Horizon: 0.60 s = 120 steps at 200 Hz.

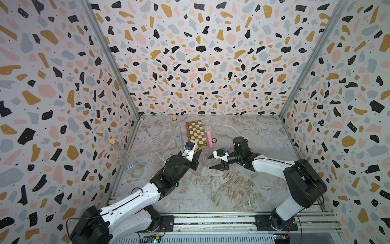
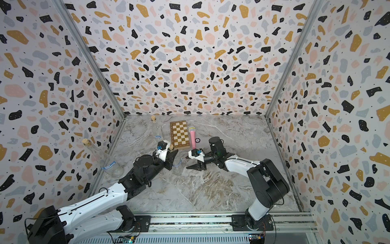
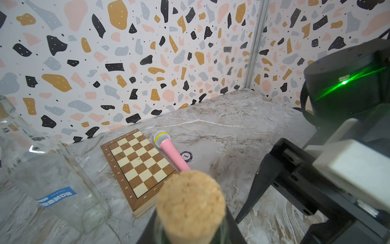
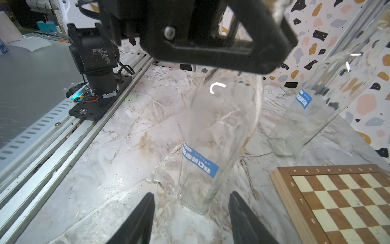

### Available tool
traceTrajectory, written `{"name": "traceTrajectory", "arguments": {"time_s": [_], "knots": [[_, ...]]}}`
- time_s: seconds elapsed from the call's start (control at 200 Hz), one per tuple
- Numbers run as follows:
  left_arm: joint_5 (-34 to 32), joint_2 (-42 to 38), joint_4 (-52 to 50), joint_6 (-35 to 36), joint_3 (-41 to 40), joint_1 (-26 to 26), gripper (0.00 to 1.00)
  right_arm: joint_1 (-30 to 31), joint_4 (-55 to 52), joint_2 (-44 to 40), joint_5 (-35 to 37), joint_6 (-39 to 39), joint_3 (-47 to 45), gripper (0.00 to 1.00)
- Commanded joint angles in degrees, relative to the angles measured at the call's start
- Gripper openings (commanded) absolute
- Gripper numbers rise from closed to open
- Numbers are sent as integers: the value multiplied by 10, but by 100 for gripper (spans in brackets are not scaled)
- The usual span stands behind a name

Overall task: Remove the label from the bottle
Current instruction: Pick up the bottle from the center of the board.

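Corked clear-glass bottle (image 4: 219,126), blue label (image 4: 199,161): neck is pinched by left gripper (image 1: 196,157); base is flanked, untouched, by spread jaws of right gripper (image 4: 191,195). Open marbled tabletop (image 1: 211,190) at 6 o'clock.

Clear glossy glass bottle (image 4: 221,118), rough cork stopper (image 3: 191,202), wooden chessboard (image 3: 137,164), marble-look tabletop (image 3: 232,131)

A lab test booth: patterned walls (image 1: 190,63), marble tabletop (image 1: 211,190), mounting rail (image 1: 211,220).

Bright even light, soft shadows, fisheye warp @ edges; cork (image 3: 191,202) blurry, glare on bottle (image 4: 219,126).
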Motion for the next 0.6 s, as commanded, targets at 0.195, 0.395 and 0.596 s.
{"name": "traceTrajectory", "arguments": {"time_s": [0.195, 0.395, 0.596], "knots": [[20, -4, 38, -14, -6, -2, 0, 3, 26, 19, -12, 24, 15, 58], [21, -3, 38, -13, -7, -2, 0, 4, 103, 29, -5, 78, -1, 59], [22, 0, 42, -13, -9, -2, 0, 13, 113, 48, -3, 84, 9, 58]]}}
